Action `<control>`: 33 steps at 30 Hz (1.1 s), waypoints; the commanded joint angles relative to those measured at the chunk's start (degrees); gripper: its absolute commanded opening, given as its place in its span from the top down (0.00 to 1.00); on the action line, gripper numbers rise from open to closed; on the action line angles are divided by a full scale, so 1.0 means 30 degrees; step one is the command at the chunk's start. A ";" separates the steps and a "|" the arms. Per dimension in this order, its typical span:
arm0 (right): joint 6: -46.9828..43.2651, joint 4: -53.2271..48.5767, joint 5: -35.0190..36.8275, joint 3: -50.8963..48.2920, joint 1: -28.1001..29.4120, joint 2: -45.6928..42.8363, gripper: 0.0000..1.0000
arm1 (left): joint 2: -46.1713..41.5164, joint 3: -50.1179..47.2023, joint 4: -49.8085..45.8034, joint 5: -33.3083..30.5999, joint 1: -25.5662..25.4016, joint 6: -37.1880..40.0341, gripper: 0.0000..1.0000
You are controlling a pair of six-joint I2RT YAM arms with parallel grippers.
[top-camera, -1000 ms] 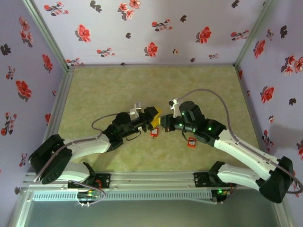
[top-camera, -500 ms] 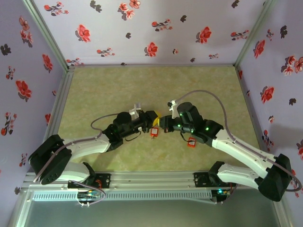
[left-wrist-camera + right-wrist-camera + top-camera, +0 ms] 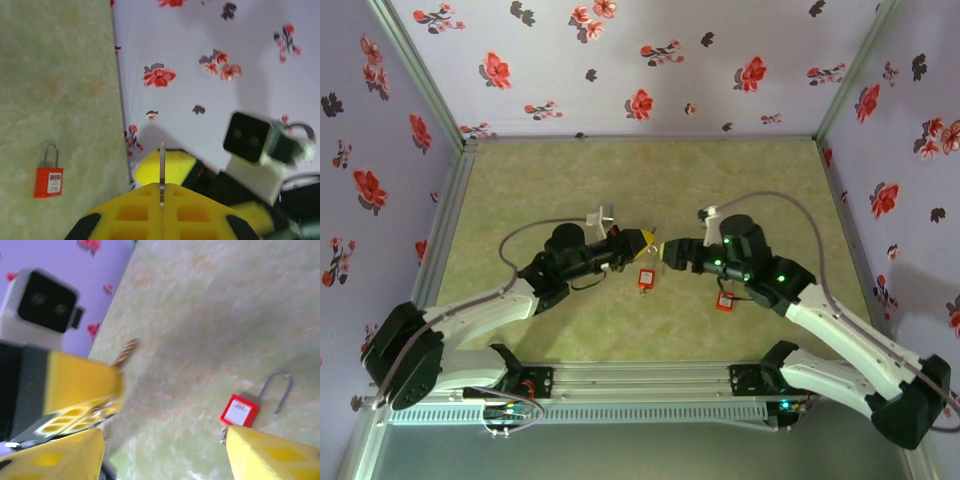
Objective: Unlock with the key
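Left fingers (image 3: 642,239), right fingers (image 3: 674,252) nearly tip to tip; red padlock (image 3: 645,281) close by.

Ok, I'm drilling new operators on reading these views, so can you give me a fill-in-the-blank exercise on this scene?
1. The left gripper is shut on a ____.
2. The jaws of the right gripper stand ____.
3. The number of red padlocks lying on the table is ____.

Missing words: key; open; two.
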 commanded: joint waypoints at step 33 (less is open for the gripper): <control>0.7482 1.3375 -0.4516 -0.5464 -0.0608 0.0826 0.69 | 0.0332 0.3500 -0.6572 0.5628 0.0228 1.0391 1.00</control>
